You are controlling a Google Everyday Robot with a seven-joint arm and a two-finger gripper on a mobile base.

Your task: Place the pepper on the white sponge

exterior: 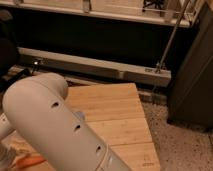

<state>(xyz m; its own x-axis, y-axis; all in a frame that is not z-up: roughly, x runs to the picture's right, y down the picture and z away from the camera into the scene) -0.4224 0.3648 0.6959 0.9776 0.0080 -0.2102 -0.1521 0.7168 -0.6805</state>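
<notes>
The pepper (31, 161) shows as a slim orange-red tip at the bottom left, lying on the wooden table (120, 115) beside my arm. The white sponge (80, 115) shows only as a small bluish sliver at the edge of my arm; the rest is hidden behind it. My big pale arm link (60, 130) fills the lower left of the camera view. My gripper is partly in view at the bottom left corner.
The wooden table's right edge and front right corner (150, 162) border a speckled floor (185, 150). A dark cabinet (192, 75) stands at the right. A long white rail (95, 65) runs behind the table below dark panels.
</notes>
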